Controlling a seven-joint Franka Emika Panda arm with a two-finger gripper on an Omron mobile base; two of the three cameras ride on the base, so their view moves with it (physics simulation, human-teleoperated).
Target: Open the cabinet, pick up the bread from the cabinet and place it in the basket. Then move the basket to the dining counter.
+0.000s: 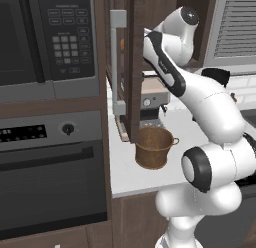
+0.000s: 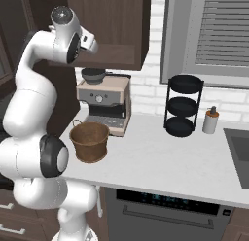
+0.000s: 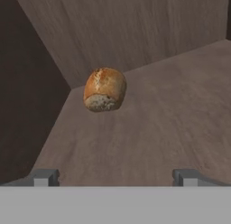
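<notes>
In the hand view the bread (image 3: pixel 104 89), a golden-brown bun with a pale underside, lies on the cabinet's wooden shelf (image 3: pixel 162 123) near the back left corner. My gripper (image 3: pixel 115 177) is open, its fingertips (image 3: pixel 45 177) spread wide, a short way in front of the bun with nothing between them. The cabinet door (image 1: pixel 132 67) stands open, edge-on, with its grey bar handle (image 1: pixel 117 67). My arm reaches up into the cabinet (image 2: pixel 107 26), and the hand is partly visible in the right base view. The copper basket (image 1: pixel 154 148) (image 2: pixel 89 140) stands on the white counter below. The dining counter is out of view.
A coffee machine (image 2: pixel 104 101) sits behind the basket. A black tiered rack (image 2: pixel 182 106) and a soap dispenser (image 2: pixel 210 121) stand further right, with a sink edge (image 2: pixel 240 147) beyond. The microwave (image 1: pixel 45 37) and oven (image 1: pixel 50 167) fill the wall on the left.
</notes>
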